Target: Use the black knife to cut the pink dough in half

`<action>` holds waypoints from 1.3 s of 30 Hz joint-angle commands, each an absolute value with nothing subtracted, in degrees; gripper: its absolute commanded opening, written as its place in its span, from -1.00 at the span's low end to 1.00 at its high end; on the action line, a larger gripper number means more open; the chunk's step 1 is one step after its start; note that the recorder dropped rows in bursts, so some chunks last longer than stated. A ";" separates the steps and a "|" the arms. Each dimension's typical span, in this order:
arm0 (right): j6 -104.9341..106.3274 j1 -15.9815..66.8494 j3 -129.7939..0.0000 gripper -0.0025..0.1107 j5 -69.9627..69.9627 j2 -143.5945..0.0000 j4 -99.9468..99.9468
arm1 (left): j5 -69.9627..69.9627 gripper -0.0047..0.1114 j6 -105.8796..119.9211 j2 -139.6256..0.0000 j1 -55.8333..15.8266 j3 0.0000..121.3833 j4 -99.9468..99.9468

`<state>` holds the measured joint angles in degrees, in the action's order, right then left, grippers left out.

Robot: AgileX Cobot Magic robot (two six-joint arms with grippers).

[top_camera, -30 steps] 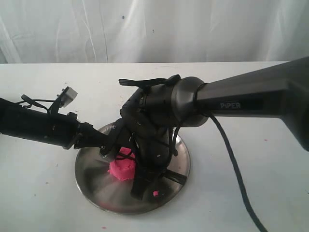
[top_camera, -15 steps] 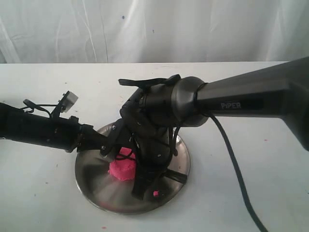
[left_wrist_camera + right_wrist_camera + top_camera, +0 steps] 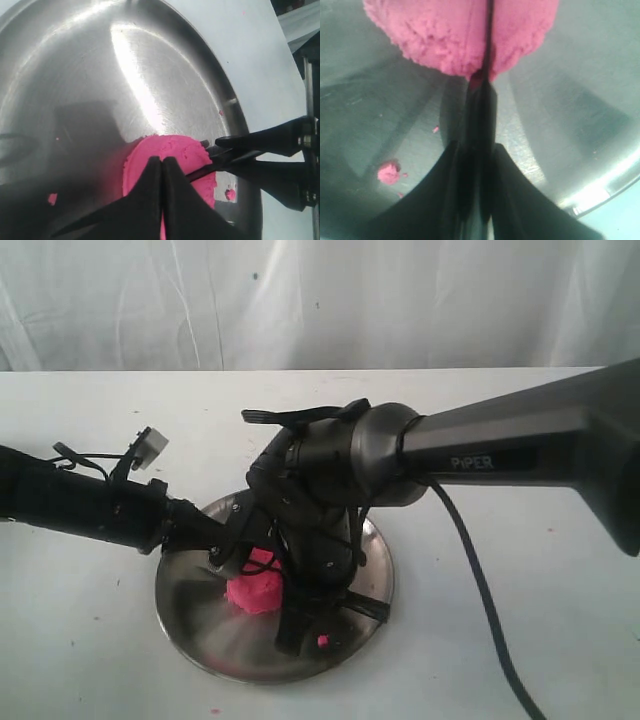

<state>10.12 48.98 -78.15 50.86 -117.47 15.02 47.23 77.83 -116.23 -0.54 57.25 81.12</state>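
You have one mound of dough on the plate, low in the exterior frame and just left of centre. It is bright pink, matte and soft, and its edge looks crumbly in the right wrist view. The plate is round brushed steel with a raised rim, and it gleams on the white bench. One knife, slim and all black, runs edge-down into the dough. Its blade shows as a thin dark slot across the mound, which reads as one piece in the left wrist view. Your right tool is clamped on the knife's handle, fingers close together. Your left tool has its two wedge-shaped black fingers pressed tip to tip with nothing between them, over the dough; you cannot tell whether they touch it. In the exterior view the right arm hides both tools' tips, the knife and much of the dough. Of the loose pink crumbs, one shows there at lower centre, and two show in the left wrist view.
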 commanded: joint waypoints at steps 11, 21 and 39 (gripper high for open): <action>10.04 49.04 -77.83 -0.96 51.22 -118.44 14.05 | 47.20 -0.92 76.93 -114.74 -0.11 57.09 78.52; 10.04 49.04 -78.18 -0.96 51.33 -117.59 14.05 | 45.44 -0.92 76.67 -118.34 -0.11 56.45 77.84; 10.04 49.04 -77.94 -0.96 51.20 -118.61 13.56 | 49.51 -0.92 76.67 -115.38 -0.11 57.98 78.61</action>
<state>9.70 48.98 -78.15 51.09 -117.90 14.36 48.25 76.74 -117.44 0.00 57.61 78.43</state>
